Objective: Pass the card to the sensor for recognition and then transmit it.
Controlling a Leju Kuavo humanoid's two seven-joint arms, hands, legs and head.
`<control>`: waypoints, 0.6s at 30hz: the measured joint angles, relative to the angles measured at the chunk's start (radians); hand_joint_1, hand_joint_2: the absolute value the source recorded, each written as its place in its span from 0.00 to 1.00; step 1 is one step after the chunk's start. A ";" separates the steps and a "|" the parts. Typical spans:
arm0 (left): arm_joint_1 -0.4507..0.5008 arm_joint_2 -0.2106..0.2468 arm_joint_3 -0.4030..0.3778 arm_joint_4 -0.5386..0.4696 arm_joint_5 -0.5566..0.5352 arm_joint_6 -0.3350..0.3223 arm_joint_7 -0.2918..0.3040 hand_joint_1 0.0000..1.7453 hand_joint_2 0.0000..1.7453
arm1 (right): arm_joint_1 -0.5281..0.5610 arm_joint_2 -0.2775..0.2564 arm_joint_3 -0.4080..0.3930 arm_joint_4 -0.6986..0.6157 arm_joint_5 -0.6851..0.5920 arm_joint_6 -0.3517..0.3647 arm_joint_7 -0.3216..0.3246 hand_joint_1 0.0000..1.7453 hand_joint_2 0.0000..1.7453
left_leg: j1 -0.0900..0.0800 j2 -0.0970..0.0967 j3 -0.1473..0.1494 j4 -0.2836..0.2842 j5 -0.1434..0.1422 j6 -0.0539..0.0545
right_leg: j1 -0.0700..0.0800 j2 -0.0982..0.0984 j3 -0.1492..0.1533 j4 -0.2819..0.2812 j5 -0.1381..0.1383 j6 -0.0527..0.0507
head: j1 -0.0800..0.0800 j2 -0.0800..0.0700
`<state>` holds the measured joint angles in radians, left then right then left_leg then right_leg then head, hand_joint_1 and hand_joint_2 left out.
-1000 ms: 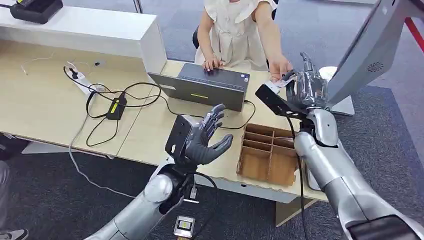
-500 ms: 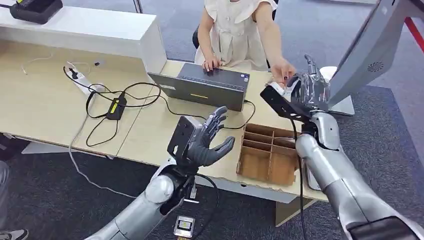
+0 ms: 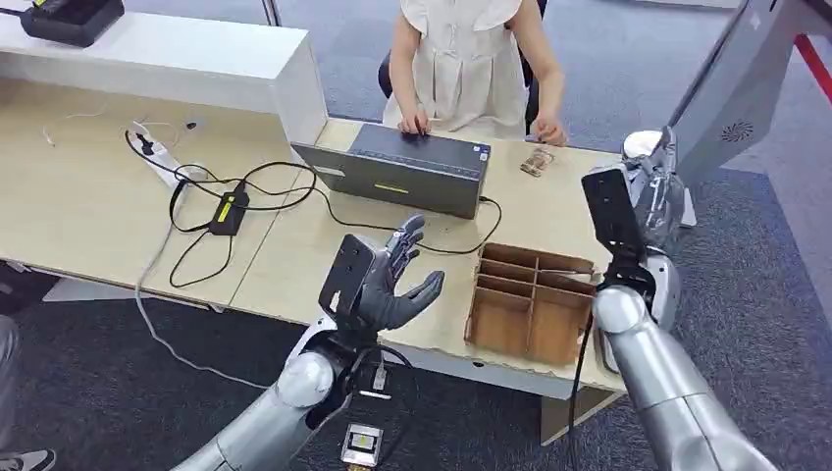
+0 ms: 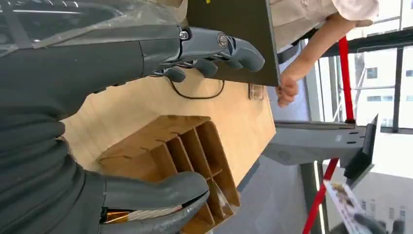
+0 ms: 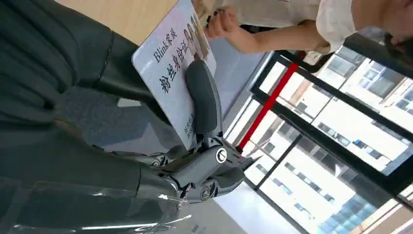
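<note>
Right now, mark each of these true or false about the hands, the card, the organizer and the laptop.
1. The right hand holds the card. True.
2. The left hand grips a cable. False: it holds nothing, fingers apart, above the desk edge.
3. The wooden organizer stands on the desk between the two arms. True.
4. The laptop lies inside the organizer. False: it sits on the desk beyond it, in front of the person.
5. The person is touching the card. False: their hand rests on the desk, apart from it.
</note>
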<state>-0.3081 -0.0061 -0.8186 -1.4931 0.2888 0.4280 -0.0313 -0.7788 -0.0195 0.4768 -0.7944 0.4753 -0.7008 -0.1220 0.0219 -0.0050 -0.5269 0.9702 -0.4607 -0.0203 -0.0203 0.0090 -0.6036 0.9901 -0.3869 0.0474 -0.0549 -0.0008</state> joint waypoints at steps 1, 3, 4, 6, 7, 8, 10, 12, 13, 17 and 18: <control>0.003 0.003 0.001 -0.001 -0.002 0.000 0.003 0.00 1.00 | 0.015 -0.007 -0.012 -0.022 -0.001 0.000 0.008 1.00 1.00 | 0.000 0.000 0.000 0.000 0.000 0.000 | 0.000 0.000 0.000 0.000 0.000 0.000 | 0.000 0.000; 0.012 0.010 0.007 -0.011 -0.009 -0.005 0.008 0.00 1.00 | 0.078 -0.038 -0.048 -0.100 -0.013 -0.001 0.026 1.00 1.00 | 0.000 0.000 0.000 0.000 0.000 0.000 | 0.000 0.000 0.000 -0.001 0.000 0.000 | 0.000 0.000; 0.015 0.013 0.009 -0.016 -0.012 -0.010 0.011 0.00 1.00 | 0.103 -0.052 -0.068 -0.141 -0.013 -0.001 0.032 1.00 1.00 | 0.000 0.000 0.000 0.000 0.000 0.000 | 0.000 0.000 0.000 -0.001 0.000 0.000 | 0.000 0.000; 0.020 0.018 0.016 -0.022 -0.017 -0.017 0.015 0.00 1.00 | 0.142 -0.071 -0.105 -0.206 0.002 -0.003 0.059 1.00 1.00 | 0.000 0.001 0.000 0.000 0.000 0.000 | 0.000 0.001 0.000 0.000 0.000 0.000 | -0.001 0.000; 0.023 0.019 0.018 -0.024 -0.020 -0.022 0.016 0.00 1.00 | 0.160 -0.083 -0.112 -0.226 0.009 -0.002 0.074 1.00 1.00 | 0.000 0.002 0.001 0.000 -0.001 0.000 | 0.000 0.001 0.000 -0.001 0.000 0.000 | 0.000 0.000; 0.027 0.020 0.020 -0.026 -0.021 -0.025 0.016 0.00 1.00 | 0.181 -0.093 -0.115 -0.247 0.017 -0.001 0.090 1.00 1.00 | 0.000 0.001 0.001 0.000 -0.001 0.000 | 0.000 0.001 0.000 -0.001 0.000 0.000 | 0.000 0.000; 0.034 0.022 0.023 -0.031 -0.023 -0.027 0.016 0.00 1.00 | 0.221 -0.109 -0.127 -0.290 0.029 0.003 0.111 1.00 1.00 | 0.000 0.000 0.000 0.000 -0.001 0.000 | 0.000 0.000 0.000 -0.001 0.000 0.000 | 0.000 0.000; 0.038 0.025 0.027 -0.033 -0.026 -0.029 0.016 0.00 1.00 | 0.259 -0.121 -0.139 -0.334 0.043 0.005 0.123 1.00 1.00 | 0.000 0.001 0.000 0.000 -0.001 0.000 | 0.000 0.000 0.000 0.000 0.000 0.000 | -0.001 0.000; 0.040 0.026 0.030 -0.034 -0.026 -0.030 0.015 0.00 1.00 | 0.270 -0.127 -0.143 -0.351 0.048 0.006 0.129 1.00 1.00 | 0.000 0.001 0.001 0.000 -0.001 0.000 | 0.000 0.001 0.000 0.000 0.000 0.000 | 0.000 0.000; 0.045 0.026 0.037 -0.039 -0.030 -0.039 0.013 0.00 1.00 | 0.308 -0.147 -0.157 -0.396 0.081 0.013 0.159 1.00 1.00 | 0.000 0.001 0.001 0.000 0.000 0.000 | 0.000 0.001 0.000 0.000 0.000 0.000 | 0.000 0.000; 0.046 0.026 0.040 -0.040 -0.031 -0.042 0.013 0.00 1.00 | 0.318 -0.152 -0.158 -0.406 0.106 0.026 0.178 1.00 1.00 | 0.000 0.001 0.000 0.000 0.000 0.000 | 0.000 0.001 0.000 0.000 0.000 0.000 | 0.000 0.000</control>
<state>-0.2624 0.0195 -0.7790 -1.5332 0.2579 0.3857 -0.0187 -0.4612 -0.1712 0.3185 -1.2001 0.5816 -0.6749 0.0564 0.0219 -0.0041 -0.5265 0.9701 -0.4612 -0.0207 -0.0204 0.0095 -0.6032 0.9898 -0.3868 0.0473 -0.0553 -0.0008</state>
